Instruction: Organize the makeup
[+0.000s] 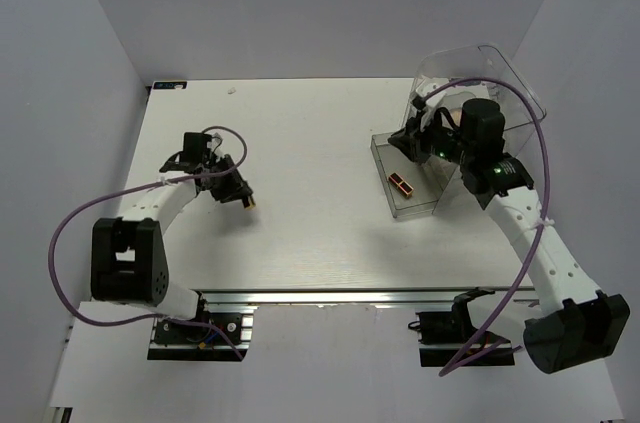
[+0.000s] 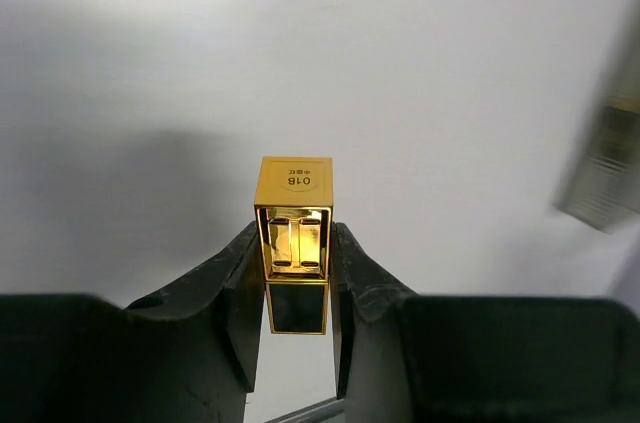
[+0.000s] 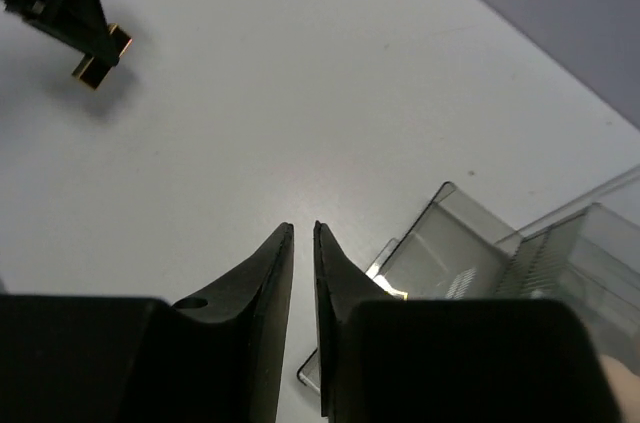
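Lipstick tube (image 2: 294,243) is clamped in the left fingers (image 2: 232,288) by the left edge of the counter (image 1: 300,143); right fingers (image 3: 263,293) basically closed, empty.

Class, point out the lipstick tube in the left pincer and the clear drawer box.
lipstick tube (image 2: 293,243), left wrist view, mirrored gold middle section
clear drawer box (image 1: 515,78), top external view, clear top wall

Left arm (image 1: 150,208) bent low, jaws tight on a lipstick tube (image 2: 293,243); right arm (image 1: 530,233) outstretched, jaws nearly together.
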`<state>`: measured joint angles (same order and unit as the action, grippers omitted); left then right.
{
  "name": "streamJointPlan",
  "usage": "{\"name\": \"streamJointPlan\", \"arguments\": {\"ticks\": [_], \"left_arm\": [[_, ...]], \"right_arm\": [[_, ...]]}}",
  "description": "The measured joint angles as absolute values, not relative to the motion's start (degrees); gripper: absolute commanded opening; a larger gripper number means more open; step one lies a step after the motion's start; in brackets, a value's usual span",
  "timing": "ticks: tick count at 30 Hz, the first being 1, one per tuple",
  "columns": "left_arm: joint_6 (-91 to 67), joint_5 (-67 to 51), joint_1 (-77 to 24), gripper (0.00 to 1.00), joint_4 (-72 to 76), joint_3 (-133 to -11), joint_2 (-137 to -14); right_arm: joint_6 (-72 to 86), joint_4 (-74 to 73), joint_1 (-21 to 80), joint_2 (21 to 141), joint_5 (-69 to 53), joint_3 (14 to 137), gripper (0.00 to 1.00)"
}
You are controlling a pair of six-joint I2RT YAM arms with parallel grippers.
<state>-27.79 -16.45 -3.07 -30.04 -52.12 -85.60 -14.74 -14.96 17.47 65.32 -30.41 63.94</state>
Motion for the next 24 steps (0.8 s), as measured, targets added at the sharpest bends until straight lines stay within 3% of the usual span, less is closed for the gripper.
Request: {"name": "streamJointPlan", "arguments": {"ticks": [6,14,24], "left_arm": [[-40.9,-24.0,-14.9,0.1,-13.9,-53.6,-83.4],[-55.9,-27.6,-26.5,0.04,8.0,-59.7,-93.1],[-65.3,-28.0,-33.5,0.06,19.0,-76.2,-113.9]], "right_arm": [[-8.6,-11.3,16.4,63.5,-24.5,64.8,0.0],[-2.4,-10.9,13.8,62.1,-22.5,64.8,0.0],[1.0,-10.9,11.0,58.6,-21.5,64.8,0.0]]}}
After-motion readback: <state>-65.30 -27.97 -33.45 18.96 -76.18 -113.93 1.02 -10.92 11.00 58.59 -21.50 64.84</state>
